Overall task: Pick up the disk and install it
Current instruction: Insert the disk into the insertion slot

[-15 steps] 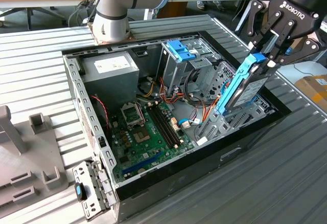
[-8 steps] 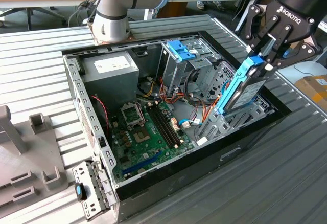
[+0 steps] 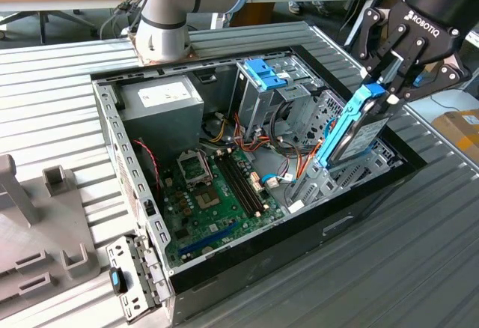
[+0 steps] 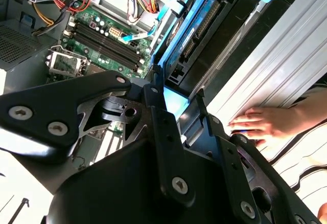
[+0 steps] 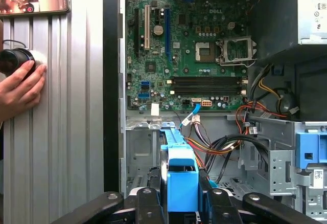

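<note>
The disk [image 3: 359, 129] is a black hard drive in a bright blue rail. It hangs tilted, steeply on end, over the open computer case [image 3: 262, 251] at the exterior view's right. Its lower end dips inside the case beside the grey drive bay floor [image 5: 140, 155]. My gripper [image 3: 386, 88] is shut on the disk's upper end. In the second wrist view my fingers [image 4: 163, 116] clamp the disk [image 4: 204, 27] from both sides. In the first wrist view the disk's blue rail [image 5: 181, 175] stands edge-on between my fingers [image 5: 145, 201].
The motherboard [image 3: 217, 193] lies on the case floor, with loose cables [image 3: 288, 167] near the disk's lower end. A tall grey cage with a blue latch [image 3: 263, 73] and a power supply [image 3: 161, 107] stand at the back. A person's hand [image 5: 18, 88] rests on the ribbed table beside the case.
</note>
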Robot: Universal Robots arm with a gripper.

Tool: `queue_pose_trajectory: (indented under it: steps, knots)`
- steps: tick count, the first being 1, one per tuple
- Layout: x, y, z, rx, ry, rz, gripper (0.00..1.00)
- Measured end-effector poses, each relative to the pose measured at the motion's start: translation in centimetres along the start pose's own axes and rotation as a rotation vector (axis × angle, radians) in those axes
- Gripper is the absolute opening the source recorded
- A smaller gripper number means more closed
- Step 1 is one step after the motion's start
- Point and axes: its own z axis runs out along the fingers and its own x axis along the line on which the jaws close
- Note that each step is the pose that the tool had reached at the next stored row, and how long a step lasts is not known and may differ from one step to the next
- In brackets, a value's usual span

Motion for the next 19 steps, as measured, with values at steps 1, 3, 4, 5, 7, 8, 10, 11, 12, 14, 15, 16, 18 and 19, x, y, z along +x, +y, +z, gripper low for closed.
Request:
queue_pose_trajectory:
  steps: [1, 3, 4, 5, 7, 8, 10, 11, 12, 14, 15, 16, 18, 19]
  knots:
    - [0.00, 0.00, 0.07, 0.0000, 0.0000, 0.000, 0.36]
    - [0.00, 0.00, 0.20, 0.0000, 0.0000, 0.000, 0.36]
    - [0.00, -0.01, 0.35, 0.0000, -0.0001, 0.000, 0.36]
    - [0.00, -0.01, 0.42, 0.0000, 0.0000, 0.000, 0.36]
    - [0.00, -0.01, 0.46, 0.0000, 0.0002, 0.000, 0.36]
    - [0.00, -0.02, 0.50, 0.0000, 0.0000, 0.000, 0.36]
    - [0.01, -0.03, 0.87, 0.0000, -0.0001, 0.000, 0.36]
    - [0.01, -0.03, 1.03, 0.0000, 0.0000, 0.000, 0.36]
    - [0.01, -0.03, 1.15, 0.0000, -0.0001, 0.000, 0.36]
    - [0.01, -0.06, 1.96, 0.0000, 0.0000, 0.000, 0.36]
    - [0.01, -0.06, 2.14, 0.0000, 0.0000, 0.000, 0.36]
    - [0.01, -0.06, 2.14, 0.0000, 0.0000, 0.000, 0.36]
    - [0.02, -0.06, 2.14, 0.0000, 0.0002, 0.000, 0.36]
    - [0.02, -0.06, 2.15, 0.0000, 0.0001, 0.000, 0.36]
